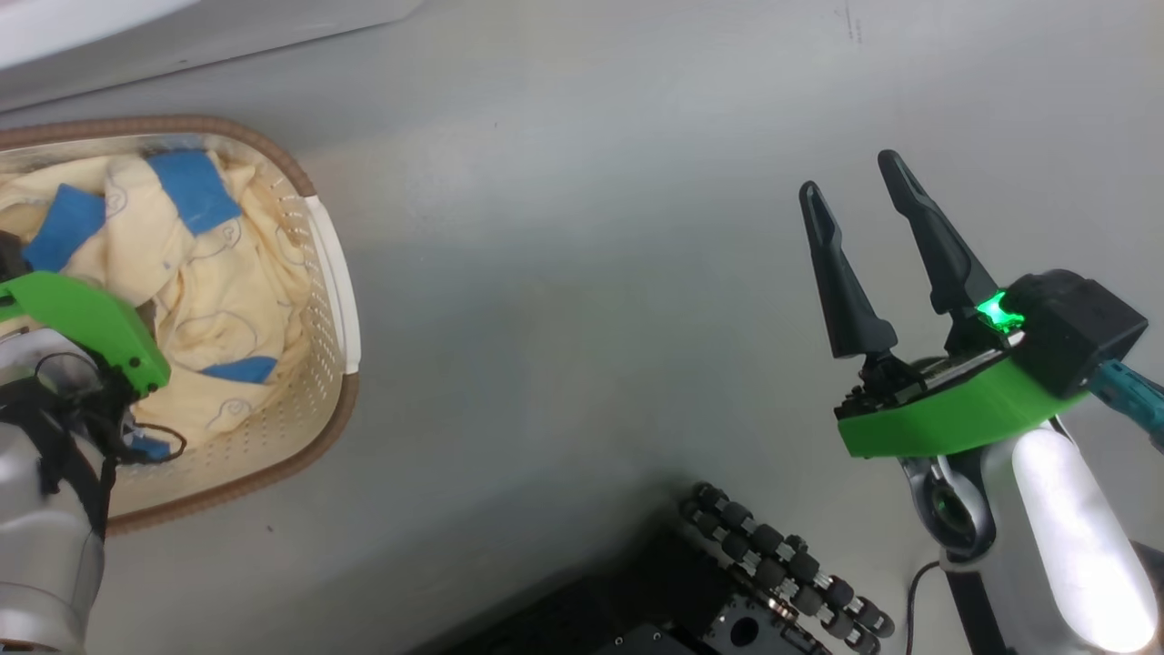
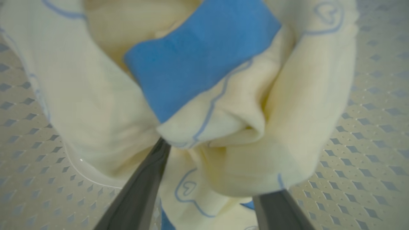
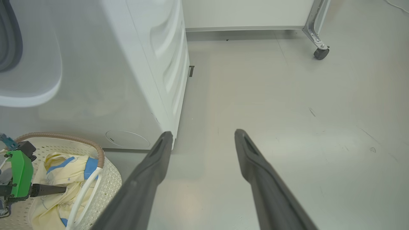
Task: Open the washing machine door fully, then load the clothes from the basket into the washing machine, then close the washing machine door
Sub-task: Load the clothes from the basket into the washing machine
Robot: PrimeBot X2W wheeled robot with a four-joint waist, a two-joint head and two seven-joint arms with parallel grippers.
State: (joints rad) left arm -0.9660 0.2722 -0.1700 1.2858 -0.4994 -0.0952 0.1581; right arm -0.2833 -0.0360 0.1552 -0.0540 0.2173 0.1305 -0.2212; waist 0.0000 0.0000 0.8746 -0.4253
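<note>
A: Clothes (image 1: 209, 273), head cam?
B: I see them heaped in the basket (image 1: 333, 273) on the floor (image 1: 591, 273), at my left. Right gripper (image 1: 849, 176) well apart over the floor, fingers spread wide.
A: Left wrist?
B: Left gripper (image 2: 217, 169) gaping; pale fold with thin blue outline print between its fingers, blue cuff (image 2: 198, 57) just beyond.
A: Right wrist?
B: Basket just beside the washing machine (image 3: 150, 64) front.

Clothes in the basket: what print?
The clothes are pale yellow with thin blue outline print and solid blue trim; best in left wrist view.
</note>
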